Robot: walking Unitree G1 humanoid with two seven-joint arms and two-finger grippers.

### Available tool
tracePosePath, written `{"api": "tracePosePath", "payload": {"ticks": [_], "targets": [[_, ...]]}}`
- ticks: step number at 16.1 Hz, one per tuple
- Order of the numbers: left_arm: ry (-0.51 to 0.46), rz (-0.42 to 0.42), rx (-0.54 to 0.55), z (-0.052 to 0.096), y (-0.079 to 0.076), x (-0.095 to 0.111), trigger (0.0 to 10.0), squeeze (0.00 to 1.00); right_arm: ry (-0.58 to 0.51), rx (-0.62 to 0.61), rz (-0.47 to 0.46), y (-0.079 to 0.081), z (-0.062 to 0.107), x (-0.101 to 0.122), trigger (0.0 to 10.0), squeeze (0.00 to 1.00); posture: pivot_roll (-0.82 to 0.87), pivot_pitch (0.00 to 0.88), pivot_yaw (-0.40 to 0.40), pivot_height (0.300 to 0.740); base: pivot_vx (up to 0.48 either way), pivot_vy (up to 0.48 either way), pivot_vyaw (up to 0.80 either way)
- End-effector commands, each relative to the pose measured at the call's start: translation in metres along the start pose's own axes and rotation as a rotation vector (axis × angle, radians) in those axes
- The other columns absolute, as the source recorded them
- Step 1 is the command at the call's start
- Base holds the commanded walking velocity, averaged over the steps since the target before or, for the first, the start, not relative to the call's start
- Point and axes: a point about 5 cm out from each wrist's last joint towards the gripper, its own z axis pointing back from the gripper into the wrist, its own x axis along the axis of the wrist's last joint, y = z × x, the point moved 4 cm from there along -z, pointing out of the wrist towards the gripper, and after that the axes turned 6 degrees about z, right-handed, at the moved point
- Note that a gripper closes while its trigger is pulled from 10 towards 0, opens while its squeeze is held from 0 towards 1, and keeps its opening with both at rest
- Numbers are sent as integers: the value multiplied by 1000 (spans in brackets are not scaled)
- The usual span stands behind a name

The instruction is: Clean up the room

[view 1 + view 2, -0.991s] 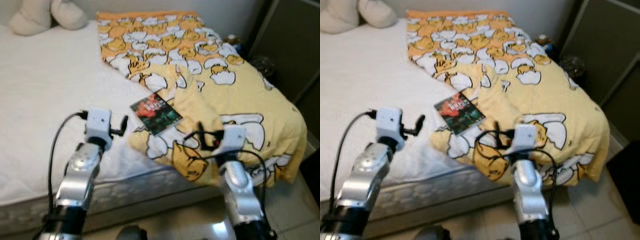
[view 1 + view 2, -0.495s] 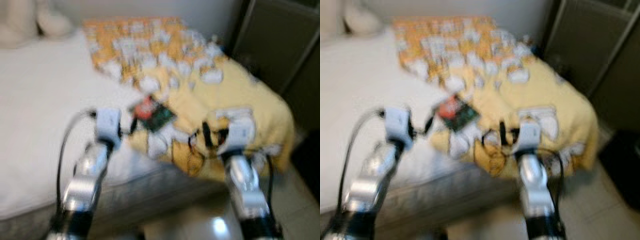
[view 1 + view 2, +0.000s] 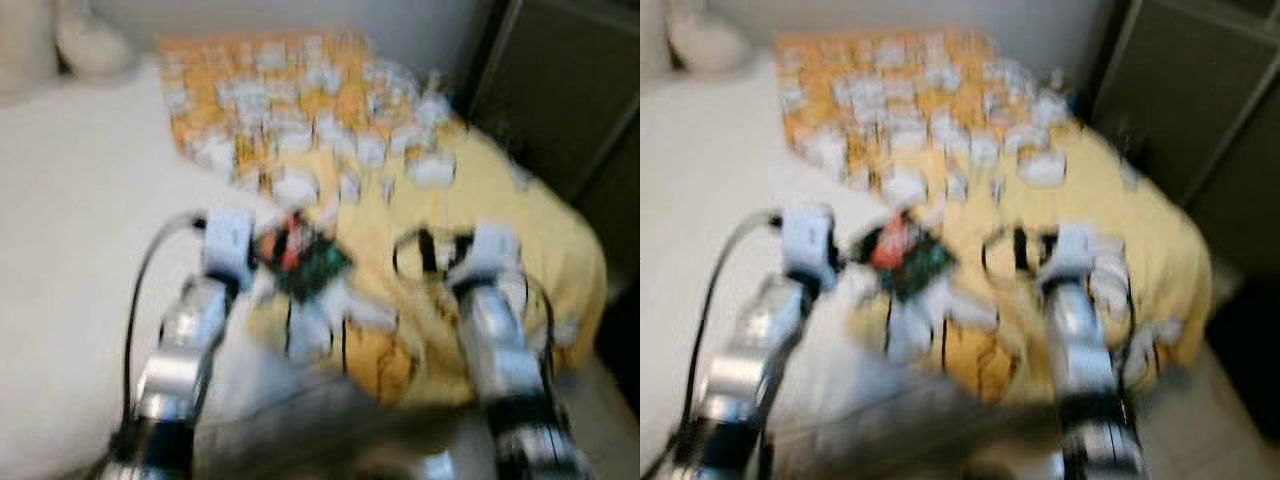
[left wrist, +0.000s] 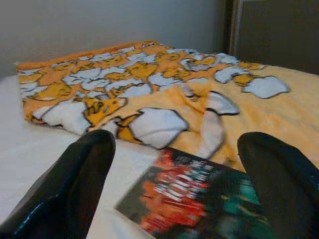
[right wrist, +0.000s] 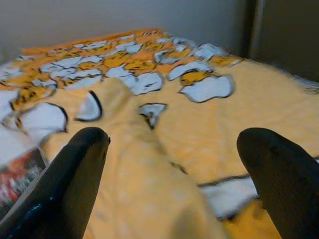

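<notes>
head views blurred, robot at the edge of a bed (image 3: 70,260) with a white sheet. a book (image 4: 199,206) with a red and dark green cover lies flat near the bed's front edge, partly on the white sheet, its far side against or just on the fold of a yellow blanket (image 4: 279,109) printed with white and orange egg shapes; exact overlap can't be told. left gripper (image 4: 174,194) hovers just short of the book, aimed at it, fingers (image 4: 75,184) spread wide with the book's near corner between them in the left wrist view, not touching that i can see. right gripper (image 5: 174,184) is over the bunched blanket, fingers (image 5: 70,179) also spread wide, holding nothing. judgement: book looks thin and light, a stiff-ish paperback, glossy cover so probably a bit slippery; lying flat on a soft mattress means no gap under it, so best hold is likely the near corner or the edge nearest the bed side, one finger pressing into the bedding to get beneath, then pinch across the thickness. a hold too near a corner may let it droop or swing. blanket is soft, limp and bulky, would need a pinch on a raised fold and will drag. pillows (image 3: 60,45) at the far end, dark cabinet (image 3: 570,90) to the right.
</notes>
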Motion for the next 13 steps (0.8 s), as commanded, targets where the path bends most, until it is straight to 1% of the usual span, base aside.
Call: {"api": "tracePosePath", "payload": {"ticks": [1, 2, 3, 5, 7, 8, 9, 11, 13], "targets": [[8, -8, 44, 4, 13, 1, 10000, 0, 42, 71, -64, 15, -7, -2, 10000, 0, 113, 0, 11, 710, 0, 0, 0], [9, -11, 48, 7, 16, 2, 10000, 0, 71, 109, -92, 19, -12, -3, 10000, 0, 122, 4, 12, 710, 0, 0, 0], [9, -14, 54, 9, 19, 2, 10000, 0, 80, 118, -95, 19, -15, -3, 10000, 0, 138, 16, 13, 710, 0, 0, 0], [13, -12, 61, 16, 23, 5, 10000, 0, 116, 142, -143, 24, -21, -5, 10000, 0, 175, 49, 15, 710, 0, 0, 0], [10, -11, 54, 24, 25, 11, 10000, 0, 144, 158, -157, 29, -23, -10, 10000, 0, 217, 84, 20, 710, 0, 0, 0], [16, -4, 30, 30, 25, 15, 10000, 0, 165, 154, -164, 30, -24, -14, 10000, 0, 252, 113, 25, 710, 0, 0, 0], [43, 19, -34, 38, 18, 17, 10000, 0, 197, 140, -169, 30, -23, -23, 10000, 0, 276, 137, 33, 710, 0, 0, 0], [83, 40, -88, 46, 9, 15, 10000, 0, 221, 129, -170, 29, -22, -29, 10000, 0, 297, 158, 41, 710, 0, 0, 0], [108, 86, -167, 61, -10, 17, 10000, 0, 253, 102, -135, 23, -20, -37, 10000, 0, 315, 204, 49, 710, 0, 0, 0]]}}
